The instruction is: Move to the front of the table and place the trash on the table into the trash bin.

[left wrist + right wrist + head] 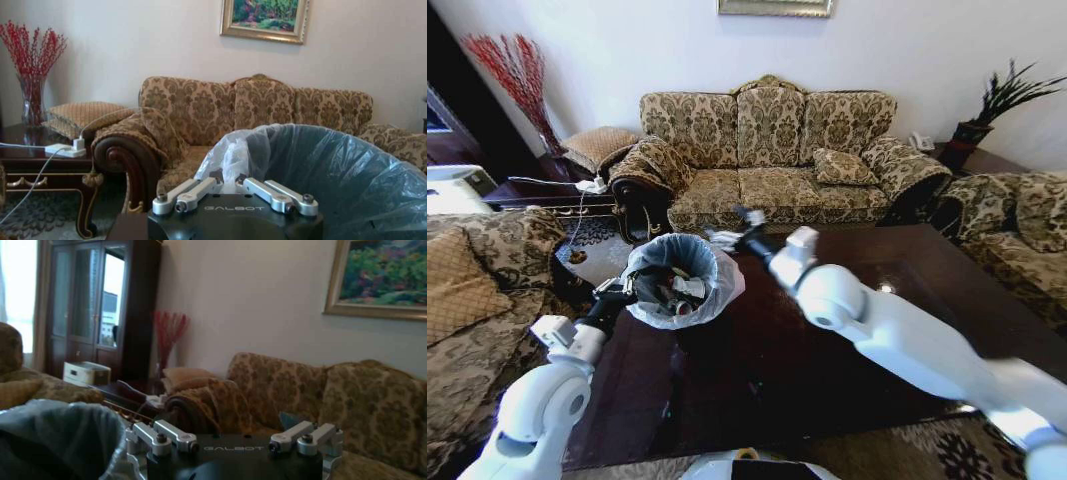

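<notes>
The left end effector (619,291) grips the bag rim of the small round dark trash bin (655,265), which holds trash. The right end effector (745,224) spreads wide and empty beyond the bin; the dark glossy reddish-brown table (847,300) carries no visible litter.

The table (847,330) is a large rectangular coffee table of dark, glossy reddish-brown wood, standing in front of the patterned sofa. Its polished top reflects the room light, with one bright spot toward the right half. At its left end stands the trash bin (673,282), lined with a pale translucent bag puffed over the rim; it appears to rest on the tabletop's corner, though the base is hidden. Near the middle of the front half lies a small dark speck, too small to identify.
</notes>
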Tool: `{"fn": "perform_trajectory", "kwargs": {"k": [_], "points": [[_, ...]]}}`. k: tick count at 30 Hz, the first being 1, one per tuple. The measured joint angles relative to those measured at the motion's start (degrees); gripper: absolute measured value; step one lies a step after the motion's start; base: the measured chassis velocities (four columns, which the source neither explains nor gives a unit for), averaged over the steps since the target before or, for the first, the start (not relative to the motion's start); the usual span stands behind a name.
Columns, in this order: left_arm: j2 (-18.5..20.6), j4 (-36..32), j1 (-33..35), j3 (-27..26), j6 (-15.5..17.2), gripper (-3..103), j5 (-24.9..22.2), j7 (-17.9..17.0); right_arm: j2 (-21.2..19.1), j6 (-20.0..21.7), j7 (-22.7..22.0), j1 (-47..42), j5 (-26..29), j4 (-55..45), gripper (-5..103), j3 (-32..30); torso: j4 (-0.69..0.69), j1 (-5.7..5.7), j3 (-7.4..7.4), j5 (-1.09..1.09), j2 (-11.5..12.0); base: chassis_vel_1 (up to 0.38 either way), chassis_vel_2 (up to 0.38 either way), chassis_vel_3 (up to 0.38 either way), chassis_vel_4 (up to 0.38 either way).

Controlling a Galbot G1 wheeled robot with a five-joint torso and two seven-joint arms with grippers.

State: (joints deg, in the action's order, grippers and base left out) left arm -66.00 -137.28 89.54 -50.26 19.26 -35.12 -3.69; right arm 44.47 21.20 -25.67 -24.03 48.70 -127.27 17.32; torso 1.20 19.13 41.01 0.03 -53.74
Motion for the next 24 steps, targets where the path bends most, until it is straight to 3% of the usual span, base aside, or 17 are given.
{"fn": "perform_trajectory", "kwargs": {"k": [2, 5, 9, 11, 13, 15, 19, 24], "points": [[-0.03, 0.02, 0.03, -0.07, -0.04, 3, -0.01, 0.01, -0.65, 0.16, -0.19, -1.95, -0.35, -0.45, 98, -1.50, 0.00, 0.00, 0.00, 0.01, 0.00, 0.000, 0.000, 0.000, 0.000], [-0.55, -0.11, 0.83, -1.01, -0.78, 3, -0.06, -0.14, -2.71, 0.92, -2.03, -13.00, -2.68, -1.48, 100, -11.23, 0.04, 0.00, 0.00, -0.02, 0.00, 0.000, 0.000, 0.000, 0.000], [-0.61, -0.40, 0.98, -1.16, -0.82, 3, -0.09, -0.51, -3.14, 0.93, -1.86, -19.86, -5.24, -1.77, 100, -18.45, 0.07, 0.01, 0.00, -0.07, 0.00, 0.040, -0.036, -0.048, 0.041], [-0.69, -0.95, 1.24, -1.21, -0.76, 3, -0.31, -0.69, -2.50, 0.44, -0.47, -31.59, -8.16, -2.14, 100, -28.41, 0.02, 0.01, 0.00, -0.03, 0.00, 0.092, -0.071, -0.100, 0.116], [-0.73, -1.15, 1.34, -1.19, -0.72, 3, -0.39, -0.70, -1.97, 0.20, 0.13, -35.03, -8.86, -2.25, 100, -31.39, 0.02, 0.01, 0.00, -0.03, 0.00, 0.108, -0.122, -0.123, 0.129], [-0.75, -1.49, 1.62, -1.23, -0.68, 3, -0.50, -0.68, -0.41, -0.72, 2.15, -44.91, -10.80, -2.23, 100, -40.03, -0.01, 0.01, -0.01, -0.03, 0.00, 0.168, -0.188, -0.204, 0.192], [-0.76, -1.92, 1.72, -1.20, -0.52, 3, -0.48, -0.69, 0.63, -2.25, 4.42, -52.76, -12.89, -1.68, 100, -46.06, -0.01, -0.01, -0.01, -0.01, 0.00, 0.231, -0.196, -0.239, 0.246], [-1.13, -2.58, 1.91, -1.00, -0.28, 3, -0.19, -0.77, 1.45, -2.79, 4.69, -54.41, -13.40, -1.10, 100, -47.43, 0.05, -0.05, -0.03, -0.02, -0.02, 0.305, -0.250, -0.241, 0.300]]}}
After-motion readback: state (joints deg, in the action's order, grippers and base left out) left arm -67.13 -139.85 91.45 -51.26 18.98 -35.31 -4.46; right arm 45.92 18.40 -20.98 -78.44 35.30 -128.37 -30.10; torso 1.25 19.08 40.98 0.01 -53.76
